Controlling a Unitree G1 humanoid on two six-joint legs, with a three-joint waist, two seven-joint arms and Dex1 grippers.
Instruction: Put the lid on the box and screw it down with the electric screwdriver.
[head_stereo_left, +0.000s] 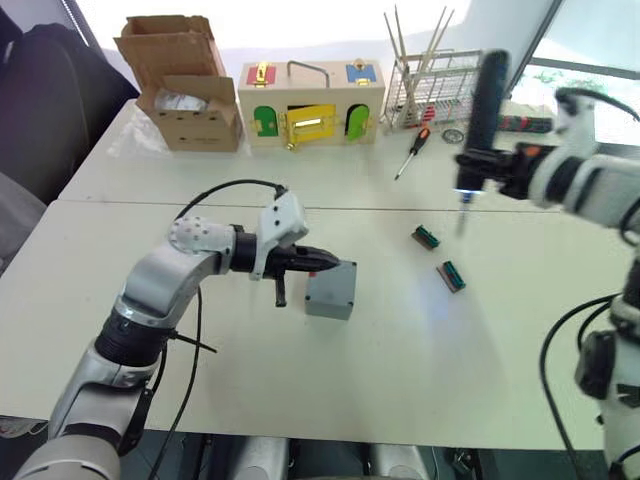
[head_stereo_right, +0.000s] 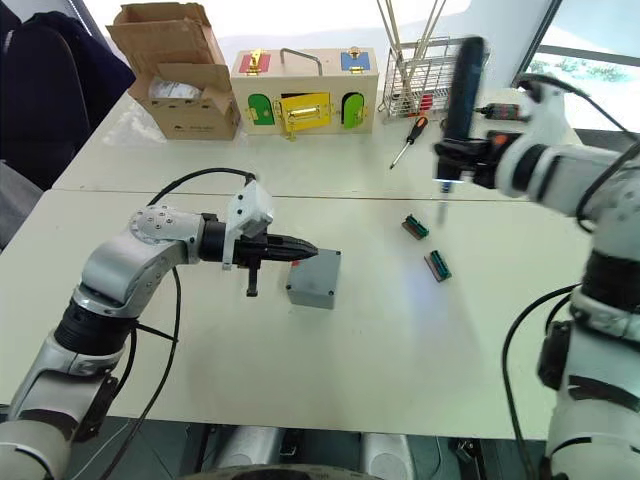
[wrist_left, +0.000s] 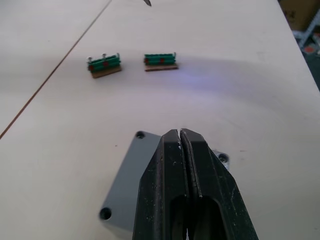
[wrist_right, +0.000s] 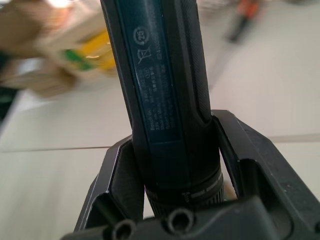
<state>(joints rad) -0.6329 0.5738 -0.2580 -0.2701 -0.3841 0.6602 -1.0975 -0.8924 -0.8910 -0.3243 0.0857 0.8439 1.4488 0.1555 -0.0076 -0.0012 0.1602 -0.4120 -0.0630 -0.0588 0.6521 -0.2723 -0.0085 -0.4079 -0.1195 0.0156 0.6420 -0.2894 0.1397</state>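
- Grey box (head_stereo_left: 331, 291) w/ lid (wrist_left: 131, 177) on top sits mid-desk (head_stereo_left: 400, 380), corner screw holes visible.
- L gripper (head_stereo_left: 322, 262): fingers (wrist_left: 170, 185) closed, empty, tips over the lid's far edge.
- Two green terminal blocks (head_stereo_left: 426, 237) (head_stereo_left: 451, 276) lie to the box's right, apart from it.
- R gripper (head_stereo_left: 478, 160) clamps electric screwdriver (head_stereo_left: 483, 110) upright above desk, bit down, lit blue at tip.
- Far edge: red-handled screwdriver (head_stereo_left: 411, 152), wire rack (head_stereo_left: 430, 90), wooden box w/ coloured doors (head_stereo_left: 310, 105), cardboard box (head_stereo_left: 185, 85).

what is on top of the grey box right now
The lid sits on the box, corner screw holes showing. The left gripper's shut jaws rest over it, covering part of its far edge.
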